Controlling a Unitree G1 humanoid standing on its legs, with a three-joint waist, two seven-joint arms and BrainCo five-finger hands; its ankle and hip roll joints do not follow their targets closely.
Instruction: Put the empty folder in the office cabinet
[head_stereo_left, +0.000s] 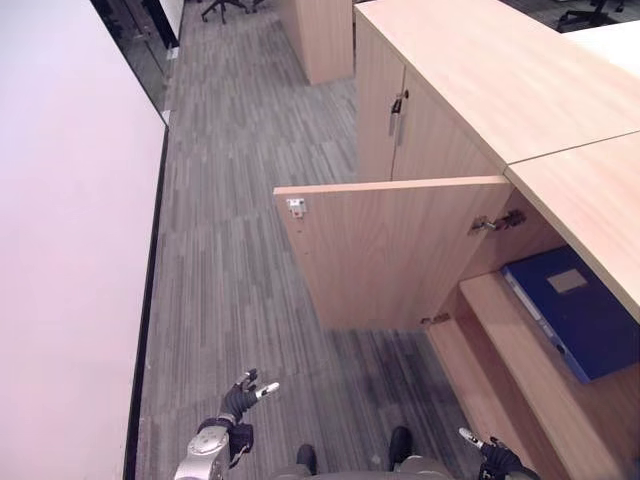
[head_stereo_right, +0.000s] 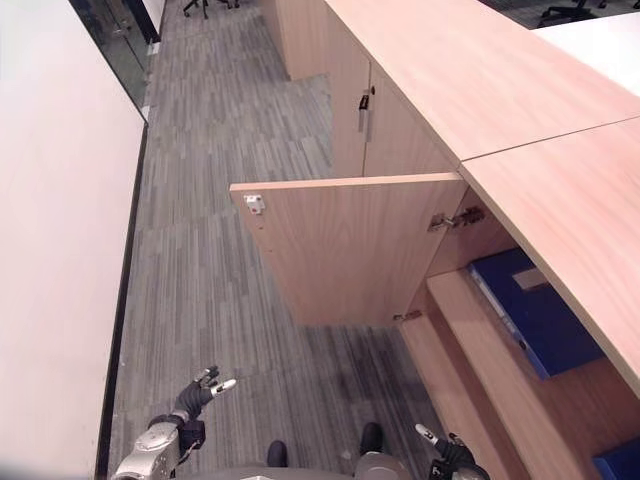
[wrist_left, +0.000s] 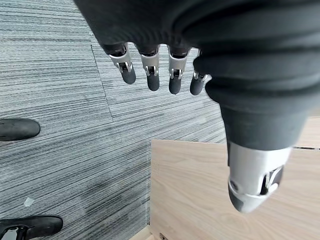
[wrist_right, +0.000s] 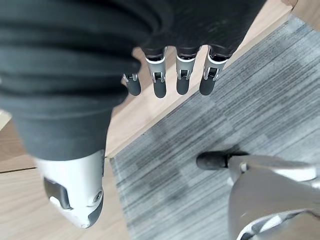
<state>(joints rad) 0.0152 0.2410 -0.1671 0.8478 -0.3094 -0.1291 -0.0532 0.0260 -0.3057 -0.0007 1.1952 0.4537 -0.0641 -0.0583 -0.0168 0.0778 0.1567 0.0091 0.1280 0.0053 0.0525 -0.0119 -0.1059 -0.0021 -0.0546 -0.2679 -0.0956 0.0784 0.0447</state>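
Observation:
A blue folder (head_stereo_left: 575, 310) lies flat on the upper shelf inside the wooden office cabinet (head_stereo_left: 520, 330), whose door (head_stereo_left: 385, 250) stands wide open toward me. My left hand (head_stereo_left: 240, 398) hangs low at the lower left over the carpet, fingers (wrist_left: 150, 75) straight and holding nothing. At the bottom right edge, near the cabinet's lower shelf, is my right hand (head_stereo_left: 492, 455), its fingers (wrist_right: 182, 80) also straight and empty. Both hands are well apart from the folder.
A pale wall (head_stereo_left: 60, 250) runs along the left. Grey striped carpet (head_stereo_left: 230, 240) lies between it and the row of wooden cabinets (head_stereo_left: 400, 120) on the right. Office chairs (head_stereo_left: 225, 8) stand far back. A second blue item (head_stereo_right: 620, 462) sits on the upper shelf.

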